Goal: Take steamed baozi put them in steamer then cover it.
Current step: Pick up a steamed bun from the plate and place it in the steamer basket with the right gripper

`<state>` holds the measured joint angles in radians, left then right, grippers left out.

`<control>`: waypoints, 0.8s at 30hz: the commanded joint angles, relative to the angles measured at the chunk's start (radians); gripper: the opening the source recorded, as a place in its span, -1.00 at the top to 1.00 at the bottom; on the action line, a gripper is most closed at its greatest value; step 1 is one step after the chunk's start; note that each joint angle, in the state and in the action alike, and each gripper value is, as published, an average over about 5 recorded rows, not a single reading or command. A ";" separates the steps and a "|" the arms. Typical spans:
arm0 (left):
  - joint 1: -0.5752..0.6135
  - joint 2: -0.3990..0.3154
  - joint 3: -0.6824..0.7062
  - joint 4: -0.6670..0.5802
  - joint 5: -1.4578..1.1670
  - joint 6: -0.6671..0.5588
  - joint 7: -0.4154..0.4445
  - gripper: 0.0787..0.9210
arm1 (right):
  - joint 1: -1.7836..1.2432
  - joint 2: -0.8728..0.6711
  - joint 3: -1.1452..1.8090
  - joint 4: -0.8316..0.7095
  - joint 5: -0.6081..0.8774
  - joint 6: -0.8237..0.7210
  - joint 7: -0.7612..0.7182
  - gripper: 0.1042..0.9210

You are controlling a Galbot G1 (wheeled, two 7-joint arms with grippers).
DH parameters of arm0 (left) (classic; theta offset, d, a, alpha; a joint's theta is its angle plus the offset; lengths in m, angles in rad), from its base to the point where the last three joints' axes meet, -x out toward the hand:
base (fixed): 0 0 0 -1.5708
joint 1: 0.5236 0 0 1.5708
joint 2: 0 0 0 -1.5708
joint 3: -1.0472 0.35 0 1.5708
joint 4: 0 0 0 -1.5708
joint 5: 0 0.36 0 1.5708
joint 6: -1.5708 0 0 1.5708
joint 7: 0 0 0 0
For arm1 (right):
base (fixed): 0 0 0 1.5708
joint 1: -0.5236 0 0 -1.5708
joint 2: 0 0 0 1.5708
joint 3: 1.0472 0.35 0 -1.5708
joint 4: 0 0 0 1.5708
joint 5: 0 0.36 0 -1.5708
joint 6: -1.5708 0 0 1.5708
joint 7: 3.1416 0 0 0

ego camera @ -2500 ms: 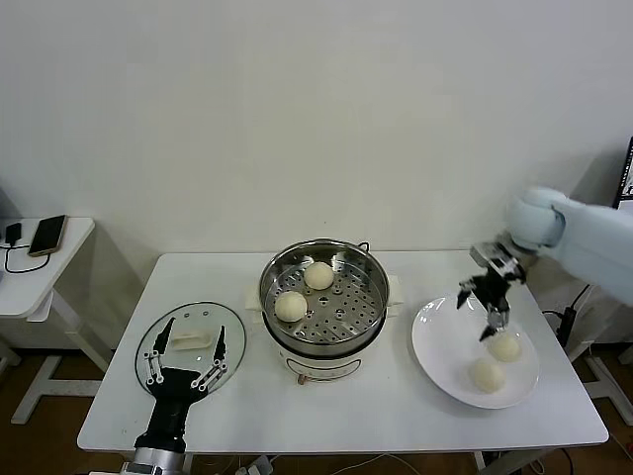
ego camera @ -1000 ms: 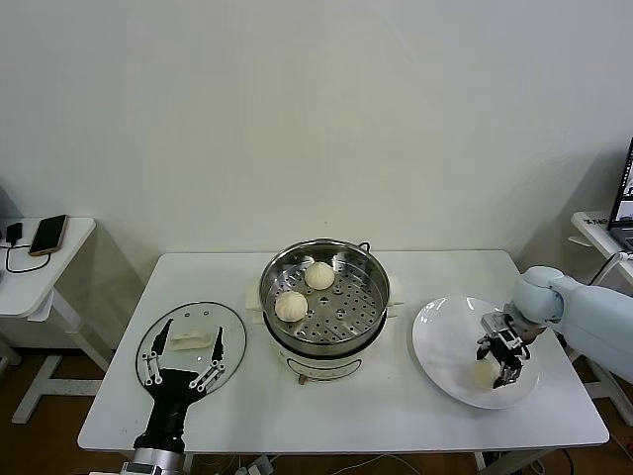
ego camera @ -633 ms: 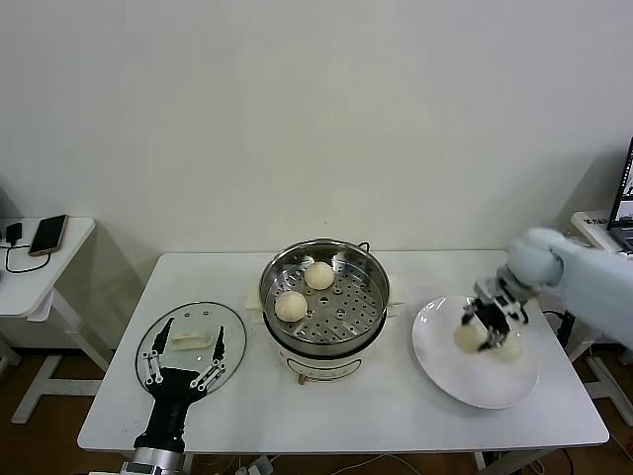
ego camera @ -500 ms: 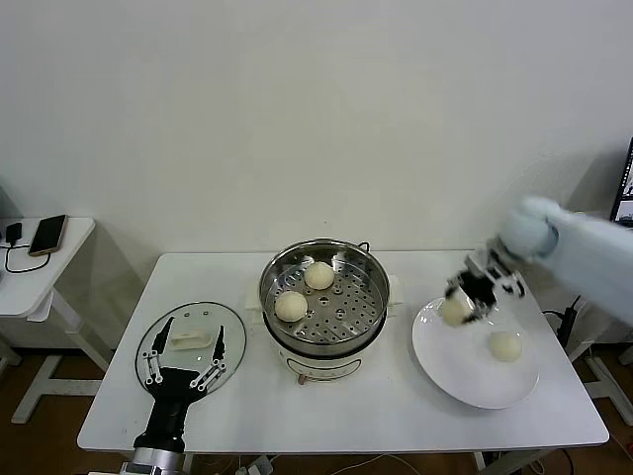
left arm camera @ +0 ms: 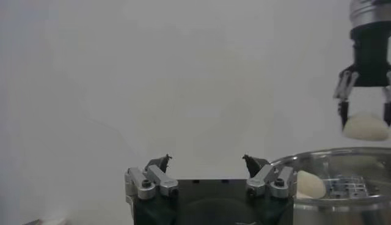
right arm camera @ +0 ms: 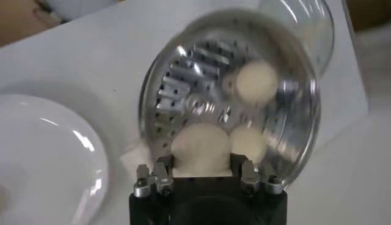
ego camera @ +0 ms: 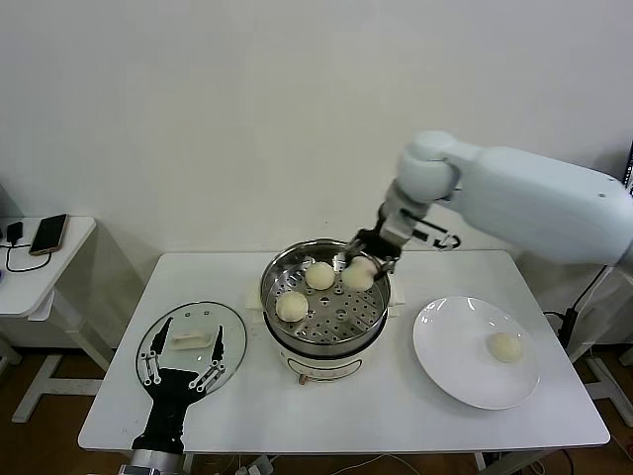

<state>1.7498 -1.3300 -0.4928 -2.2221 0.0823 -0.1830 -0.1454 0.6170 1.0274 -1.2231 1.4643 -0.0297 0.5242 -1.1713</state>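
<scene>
Hovering over the steel steamer's (ego camera: 324, 297) far rim, right tool (ego camera: 360, 262) pinches a smooth baozi (ego camera: 357, 276); left tool (ego camera: 182, 369) spread.

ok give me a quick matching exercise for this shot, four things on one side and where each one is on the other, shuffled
Things:
1. baozi held in the right claw
2. glass cover
3. lone baozi
4. left claw

Places:
A. on the white plate
B. hovering open above the cover
C. lying flat on the table, left of the steamer
D. above the steamer tray, beside the two baozi inside

Pairs: 1-D, 2-C, 3-A, 4-B
</scene>
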 commanded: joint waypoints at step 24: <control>0.007 -0.004 -0.010 -0.011 -0.024 -0.007 -0.011 -0.77 | -0.195 0.100 0.038 0.010 -0.327 0.240 -0.001 -0.52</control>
<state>1.7514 -1.3331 -0.5020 -2.2286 0.0637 -0.1876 -0.1510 0.4555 1.1160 -1.1938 1.4720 -0.2845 0.7363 -1.1816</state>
